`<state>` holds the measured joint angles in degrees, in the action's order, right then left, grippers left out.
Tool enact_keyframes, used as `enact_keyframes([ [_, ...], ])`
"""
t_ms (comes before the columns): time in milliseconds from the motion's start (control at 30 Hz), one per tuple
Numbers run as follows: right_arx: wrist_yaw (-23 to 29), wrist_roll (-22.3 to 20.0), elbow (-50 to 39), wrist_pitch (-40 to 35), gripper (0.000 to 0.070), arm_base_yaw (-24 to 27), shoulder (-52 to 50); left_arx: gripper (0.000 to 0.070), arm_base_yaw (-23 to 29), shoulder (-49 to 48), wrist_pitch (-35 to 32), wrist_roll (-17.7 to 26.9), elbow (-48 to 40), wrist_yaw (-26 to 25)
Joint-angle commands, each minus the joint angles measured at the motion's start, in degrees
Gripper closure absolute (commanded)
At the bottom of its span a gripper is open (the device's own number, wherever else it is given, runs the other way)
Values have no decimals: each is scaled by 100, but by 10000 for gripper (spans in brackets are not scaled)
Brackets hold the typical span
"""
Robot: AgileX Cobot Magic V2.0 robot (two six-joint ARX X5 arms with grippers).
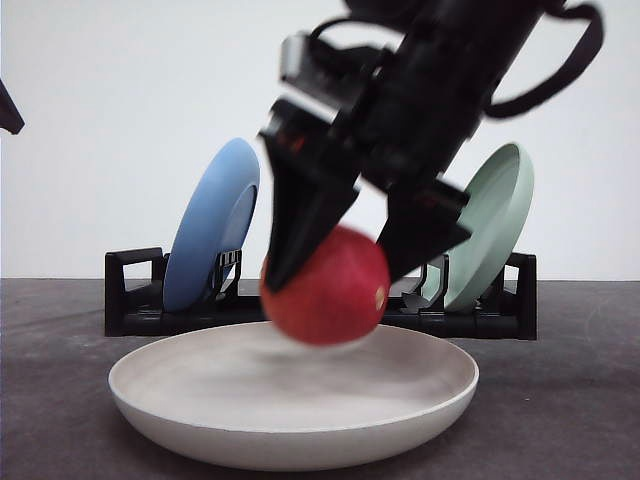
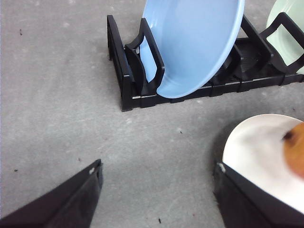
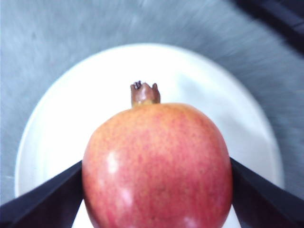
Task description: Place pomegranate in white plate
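Note:
A red pomegranate hangs just above the middle of the white plate, held between the black fingers of my right gripper, which is spread wide around it. In the right wrist view the pomegranate shows its brown crown and sits between the two fingers, with the white plate beneath it. My left gripper stands open over bare table, left of the white plate, nothing between its fingers. An edge of the pomegranate shows there too.
Behind the white plate a black dish rack holds a blue plate on the left and a pale green plate on the right, both standing on edge. The grey table spreads around them.

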<state>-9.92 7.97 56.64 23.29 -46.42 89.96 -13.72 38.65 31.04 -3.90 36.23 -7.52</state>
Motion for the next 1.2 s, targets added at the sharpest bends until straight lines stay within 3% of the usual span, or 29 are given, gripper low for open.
enact_keyframes([
  [0, -15, -57, 83, -113, 219, -93, 144, 267, -2, 26, -69, -7, 20, -23],
  [333, -21, -68, 83, -116, 178, -177, 437, 267, -2, 26, -67, -8, 20, -23],
  [467, -21, -45, 88, -100, 54, -194, 446, 267, -2, 26, -67, -9, 20, -23],
  [533, -24, 43, 129, -66, 24, -190, 407, 267, -1, 26, -67, -9, 20, -23],
  [700, -52, -271, 262, 193, 30, -173, -82, 267, -2, 26, -67, -9, 20, -23],
  [800, -53, -510, 88, -99, 42, -184, -666, 267, -2, 26, -67, -9, 20, -23],
  [933, -60, -509, -382, -697, 48, -31, -1465, 267, -2, 26, -67, -9, 20, -23],
  [1167, -60, -501, -1181, -763, 79, 521, -2697, 266, -2, 26, -67, -9, 20, -23],
])
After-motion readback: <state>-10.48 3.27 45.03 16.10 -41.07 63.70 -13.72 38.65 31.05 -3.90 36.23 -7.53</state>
